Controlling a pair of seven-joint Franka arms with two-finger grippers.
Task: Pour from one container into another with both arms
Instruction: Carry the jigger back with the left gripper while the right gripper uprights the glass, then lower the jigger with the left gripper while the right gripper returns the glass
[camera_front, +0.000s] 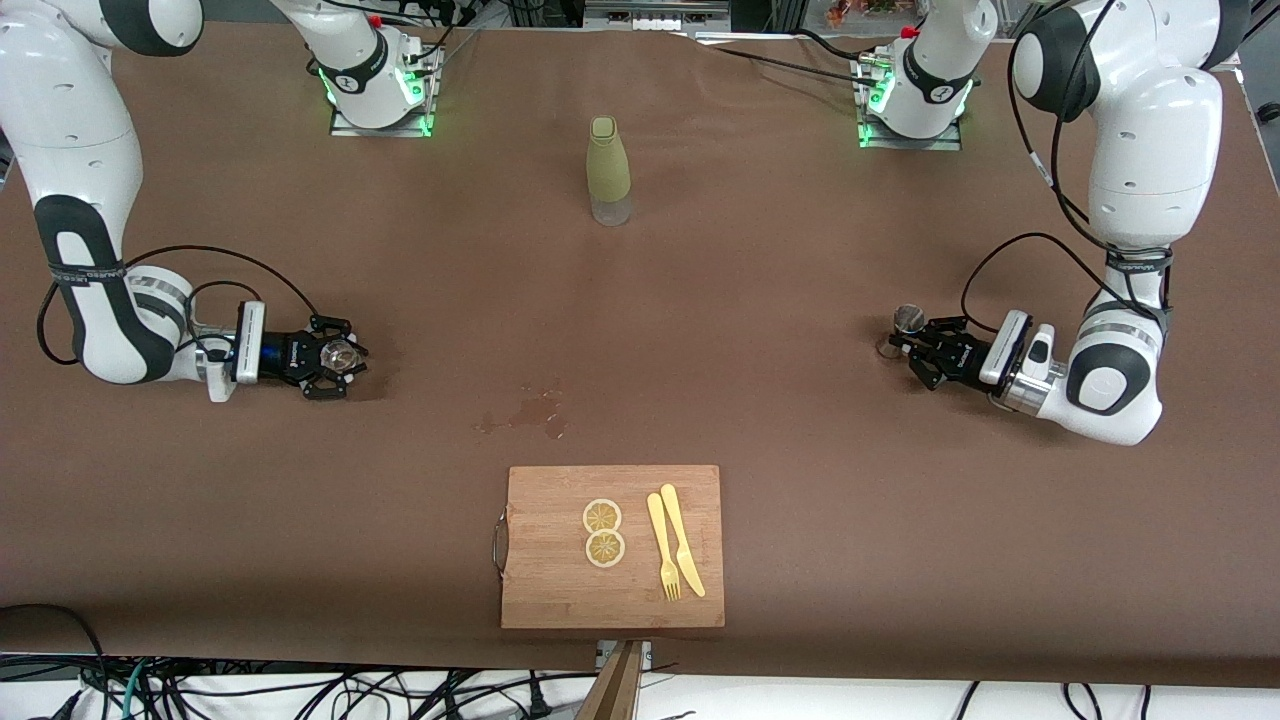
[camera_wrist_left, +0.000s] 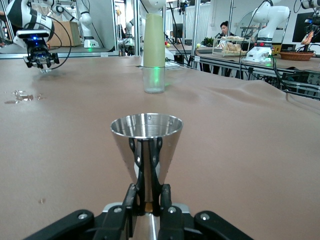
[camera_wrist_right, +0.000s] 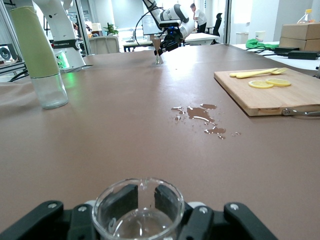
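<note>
The steel jigger (camera_front: 908, 320) stands upright toward the left arm's end of the table. My left gripper (camera_front: 905, 346) is shut on its narrow waist; in the left wrist view the black fingers (camera_wrist_left: 136, 197) pinch the waist just under the jigger's (camera_wrist_left: 146, 142) top cone. Toward the right arm's end, the clear glass cup (camera_front: 340, 354) sits low at the table inside my right gripper (camera_front: 340, 358), which is part open. In the right wrist view the cup's rim (camera_wrist_right: 139, 207) fills the foreground, and dark pads (camera_wrist_right: 120, 200) show through the glass. Both hands sit low.
The olive-green bottle (camera_front: 608, 170) stands mid-table near the bases. A wet spill (camera_front: 530, 410) marks the cloth between the hands. Nearer the camera lies a wooden cutting board (camera_front: 560, 590) with two lemon slices (camera_front: 603, 531) and a yellow fork and knife (camera_front: 675, 540).
</note>
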